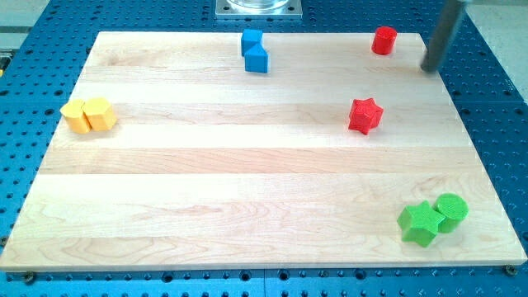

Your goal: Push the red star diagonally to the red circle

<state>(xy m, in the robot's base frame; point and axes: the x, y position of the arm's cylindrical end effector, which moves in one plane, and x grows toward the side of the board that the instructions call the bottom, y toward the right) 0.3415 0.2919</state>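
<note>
The red star (365,115) lies on the wooden board (247,181), right of the middle. The red circle (384,40) stands near the board's top edge, above and slightly right of the star. My tip (431,68) is at the view's upper right, near the board's right edge. It is right of the red circle and up and to the right of the red star, touching neither.
Two blue blocks (255,50) sit together at the top centre. Two yellow blocks (88,115) sit together at the left edge. A green star (419,223) and a green circle (450,211) touch at the bottom right. A blue perforated table surrounds the board.
</note>
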